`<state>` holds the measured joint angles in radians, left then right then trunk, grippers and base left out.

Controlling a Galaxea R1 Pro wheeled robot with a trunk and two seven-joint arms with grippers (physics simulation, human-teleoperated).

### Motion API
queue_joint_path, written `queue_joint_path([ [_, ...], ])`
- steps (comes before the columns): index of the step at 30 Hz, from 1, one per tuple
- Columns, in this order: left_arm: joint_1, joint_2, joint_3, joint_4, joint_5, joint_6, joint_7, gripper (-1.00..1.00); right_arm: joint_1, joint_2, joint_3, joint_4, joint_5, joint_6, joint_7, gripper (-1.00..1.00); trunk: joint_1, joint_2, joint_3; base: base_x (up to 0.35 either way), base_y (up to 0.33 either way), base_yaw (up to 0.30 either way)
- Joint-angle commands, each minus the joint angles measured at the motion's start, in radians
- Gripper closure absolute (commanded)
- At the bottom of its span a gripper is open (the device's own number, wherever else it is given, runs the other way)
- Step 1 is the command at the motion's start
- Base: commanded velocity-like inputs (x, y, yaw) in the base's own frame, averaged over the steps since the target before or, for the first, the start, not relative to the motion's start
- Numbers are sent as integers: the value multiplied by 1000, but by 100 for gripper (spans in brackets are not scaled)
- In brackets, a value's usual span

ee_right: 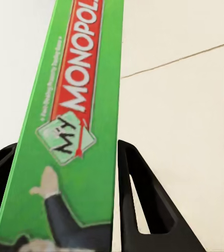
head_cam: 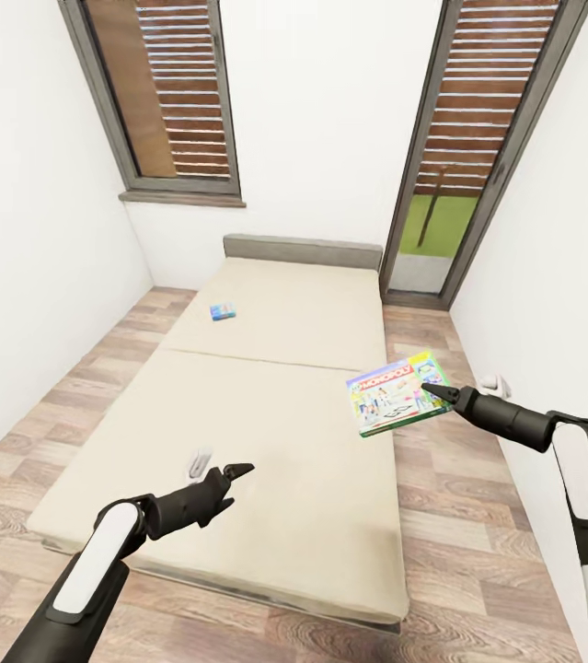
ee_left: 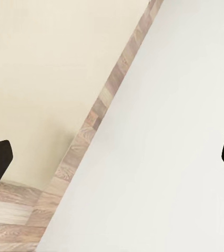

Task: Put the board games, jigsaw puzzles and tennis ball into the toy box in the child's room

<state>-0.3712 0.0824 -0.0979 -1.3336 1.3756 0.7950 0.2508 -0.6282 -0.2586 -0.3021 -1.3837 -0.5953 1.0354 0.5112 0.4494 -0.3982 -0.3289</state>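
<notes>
The right gripper (head_cam: 433, 393) is clamped on the Monopoly box (head_cam: 398, 393) at the bed's (head_cam: 275, 433) right edge, while the left gripper (head_cam: 240, 471) hangs wide open and empty — nearer the small blue game (head_cam: 224, 312) lying up-bed.

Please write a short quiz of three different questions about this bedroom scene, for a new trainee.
1. True or false: the right end effector is shut on the Monopoly box.
2. Where does the small blue box lie?
A. on the floor
B. on the bed
C. on the window sill
3. Fill in: the left end effector is ____ and holds nothing.

Key: 1 true; 2 B; 3 open.
</notes>
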Motion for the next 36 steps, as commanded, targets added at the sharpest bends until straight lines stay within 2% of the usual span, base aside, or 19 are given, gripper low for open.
queue_joint_path([
  [1, -1, 1, -1, 4, 10, 0, 4, -100, 6, 2, 0, 0, 9, 4, 9, 100, 1, -2, 0, 0, 0, 0],
  [10, -4, 4, 0, 50, -3, -14, -15, -100, 46, 10, 7, 0, 14, 3, 8, 100, 1, -2, 15, 0, 0, 0],
  [21, -31, 6, 0, 79, -17, -28, -27, -100, 64, 10, 9, 5, 23, 3, 3, 100, 1, -2, 33, 0, 0, 0],
  [31, -42, 4, -2, 94, -21, -32, -57, -100, 143, 11, 11, -22, 41, 4, 3, 100, 1, -2, 49, 0, 0, 0],
  [36, -46, 3, -2, 124, -21, -35, -71, -100, 163, 12, 10, -27, 41, 5, 3, 100, 1, -2, 57, 0, 0, 0],
])
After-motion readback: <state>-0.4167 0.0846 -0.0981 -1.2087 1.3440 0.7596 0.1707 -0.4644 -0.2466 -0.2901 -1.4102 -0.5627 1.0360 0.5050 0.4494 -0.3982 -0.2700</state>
